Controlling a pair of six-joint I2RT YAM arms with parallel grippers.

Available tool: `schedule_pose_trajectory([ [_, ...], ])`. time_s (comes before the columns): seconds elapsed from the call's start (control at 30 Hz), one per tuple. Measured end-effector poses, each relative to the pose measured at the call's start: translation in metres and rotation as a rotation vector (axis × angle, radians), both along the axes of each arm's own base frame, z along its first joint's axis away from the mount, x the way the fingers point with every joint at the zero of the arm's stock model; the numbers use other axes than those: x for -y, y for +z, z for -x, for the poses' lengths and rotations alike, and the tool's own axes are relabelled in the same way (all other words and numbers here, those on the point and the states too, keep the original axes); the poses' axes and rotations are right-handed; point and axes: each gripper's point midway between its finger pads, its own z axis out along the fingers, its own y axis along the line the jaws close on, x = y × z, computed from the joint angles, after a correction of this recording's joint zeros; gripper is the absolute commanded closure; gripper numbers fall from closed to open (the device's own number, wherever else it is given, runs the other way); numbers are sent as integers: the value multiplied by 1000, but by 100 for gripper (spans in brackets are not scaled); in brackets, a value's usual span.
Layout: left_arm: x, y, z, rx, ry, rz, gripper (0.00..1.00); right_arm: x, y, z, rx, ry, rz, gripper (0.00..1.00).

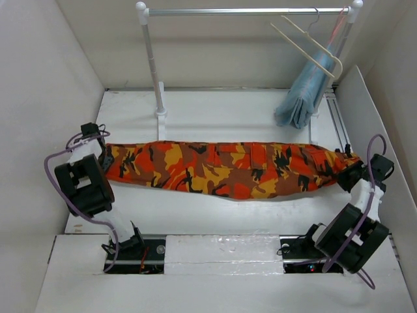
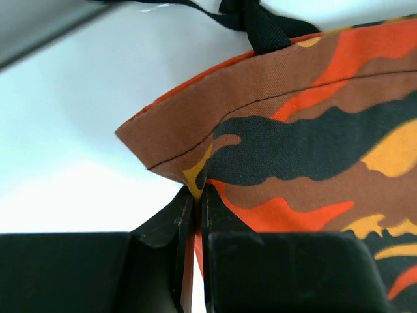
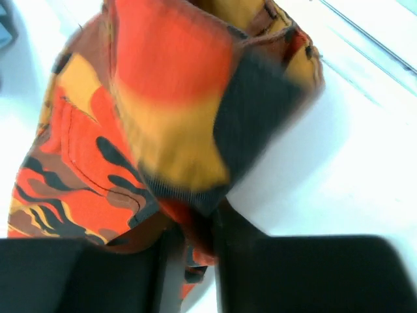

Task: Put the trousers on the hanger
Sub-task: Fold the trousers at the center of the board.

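The camouflage trousers [image 1: 228,168] are stretched left to right across the middle of the table. My left gripper [image 1: 104,156] is shut on their left end; the left wrist view shows the hem [image 2: 293,124] pinched between my fingers [image 2: 195,195]. My right gripper [image 1: 346,171] is partly open at their right end, with cloth [image 3: 163,98] bunched between the fingers [image 3: 199,235]. The cream hanger [image 1: 311,44] hangs by its hook on the rail [image 1: 247,11] at the back right, well away from both grippers.
A light blue garment [image 1: 305,91] hangs under a pinkish-red hanger [image 1: 337,26] at the rail's right end. The rail's left post [image 1: 154,65] stands on the table behind the trousers. White walls close in left, right and back.
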Motion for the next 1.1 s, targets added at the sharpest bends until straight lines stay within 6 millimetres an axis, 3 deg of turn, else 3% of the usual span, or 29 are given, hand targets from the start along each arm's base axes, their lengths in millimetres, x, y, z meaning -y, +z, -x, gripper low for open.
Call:
schedule_pose_trajectory([
  [0.03, 0, 5, 10, -11, 11, -20, 100, -1, 4, 3, -1, 0, 13, 45],
  [0.07, -1, 10, 19, -18, 23, -42, 94, 0, 7, 5, 2, -3, 26, 15],
  [0.13, -4, 23, 32, -12, 53, -69, 80, 3, 12, 6, 8, -6, 54, 1],
  [0.17, -7, 29, 36, 0, 71, -77, 63, 3, 12, 7, 4, -6, 58, 0],
  [0.23, -10, 39, 37, 35, 103, -89, 42, 4, 12, 9, -19, -1, 48, 0],
  [0.33, -7, 50, 33, 101, 125, -70, 39, 10, 22, 9, -36, -11, 57, 0],
  [0.47, 18, 68, 14, 200, 57, -25, 40, 22, 26, 8, -15, -51, 90, 0],
  [0.57, 57, 84, -14, 297, -78, 26, 41, 22, -3, 22, -58, -98, 47, 0],
  [0.67, 112, 100, -35, 411, -254, 79, 42, 23, -33, 30, -139, -121, -23, 0],
  [0.7, 135, 104, -38, 445, -320, 98, 42, 23, -42, 31, -163, -120, -44, 0],
  [0.8, 201, 107, -33, 498, -511, 180, 42, 41, -42, 13, -149, -117, -28, 0],
  [0.9, 233, 98, -27, 486, -597, 235, 43, 52, -42, 0, -140, -108, -33, 12],
  [1.0, 236, 77, -22, 439, -598, 252, 43, 62, -44, -11, -131, -102, -33, 29],
  [1.03, 235, 68, -18, 417, -595, 254, 43, 64, -45, -14, -131, -101, -32, 42],
  [1.1, 233, 54, -11, 375, -589, 254, 43, 68, -48, -16, -141, -97, -36, 56],
])
